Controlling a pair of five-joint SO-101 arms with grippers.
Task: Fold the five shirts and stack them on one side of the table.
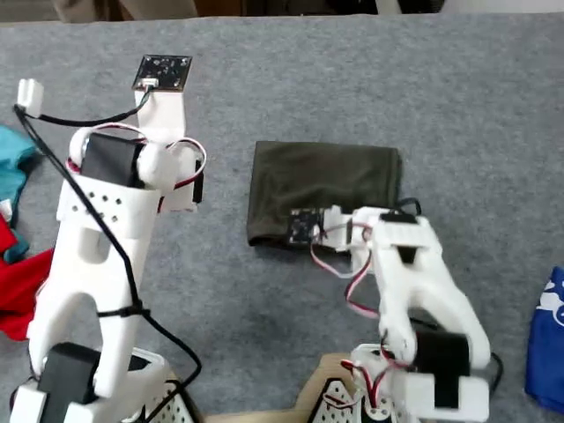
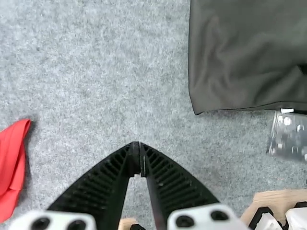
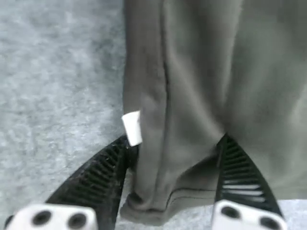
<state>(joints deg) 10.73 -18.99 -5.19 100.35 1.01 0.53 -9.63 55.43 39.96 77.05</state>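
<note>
A folded dark olive shirt [image 1: 322, 189] lies in the middle of the grey table. My right arm [image 1: 401, 256] comes in over its near edge. In the right wrist view my right gripper [image 3: 175, 140] is open, its black fingers [image 3: 103, 177] straddling a bunched fold of the olive shirt [image 3: 201, 86] beside a small white tag [image 3: 132, 127]. My left gripper [image 2: 139, 160] is shut on nothing and hangs over bare table, apart from the olive shirt [image 2: 244, 52] and from a red shirt [image 2: 12, 167].
At the left table edge lie a red shirt [image 1: 18, 286] and a teal garment [image 1: 11, 172]. A blue shirt [image 1: 546, 339] sits at the right edge. The left arm [image 1: 97, 229] stands tall at the left, cables hanging along it. Wooden bases line the near edge.
</note>
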